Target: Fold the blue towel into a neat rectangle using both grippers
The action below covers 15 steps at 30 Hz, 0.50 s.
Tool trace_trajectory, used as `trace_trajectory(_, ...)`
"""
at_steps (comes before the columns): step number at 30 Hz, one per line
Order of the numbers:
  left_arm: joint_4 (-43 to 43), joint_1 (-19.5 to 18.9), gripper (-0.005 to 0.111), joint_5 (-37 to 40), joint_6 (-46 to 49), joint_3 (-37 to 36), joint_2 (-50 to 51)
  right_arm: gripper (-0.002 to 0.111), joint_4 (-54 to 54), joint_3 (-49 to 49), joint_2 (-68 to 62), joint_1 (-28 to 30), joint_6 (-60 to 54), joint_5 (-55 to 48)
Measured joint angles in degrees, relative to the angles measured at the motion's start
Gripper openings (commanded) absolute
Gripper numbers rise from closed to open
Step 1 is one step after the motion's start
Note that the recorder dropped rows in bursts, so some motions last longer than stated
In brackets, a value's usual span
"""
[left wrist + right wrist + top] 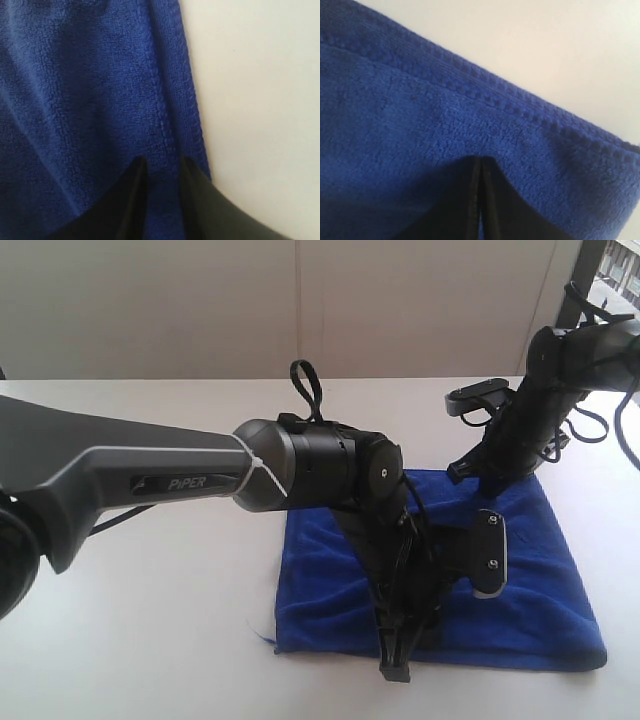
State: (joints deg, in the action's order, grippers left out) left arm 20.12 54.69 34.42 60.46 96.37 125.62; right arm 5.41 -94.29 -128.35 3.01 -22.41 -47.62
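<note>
Towel [540, 580] looked folded, release step — left gripper [161, 172] narrowly parted, right gripper [480, 167] closed tight; next called for lifting clear.

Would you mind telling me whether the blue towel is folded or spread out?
Folded, it appears: the blue towel shows stacked edges in the left wrist view.

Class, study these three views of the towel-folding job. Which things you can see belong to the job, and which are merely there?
Belongs to the job:
blue towel
left gripper
right gripper

Merely there:
white table
pale wall behind
</note>
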Motion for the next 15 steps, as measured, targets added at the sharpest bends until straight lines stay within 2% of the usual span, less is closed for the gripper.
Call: trace_trajectory(15, -0.14, 0.00, 0.032, 0.11, 0.00, 0.00, 0.51, 0.000, 0.00, 0.00, 0.00, 0.00, 0.00, 0.00)
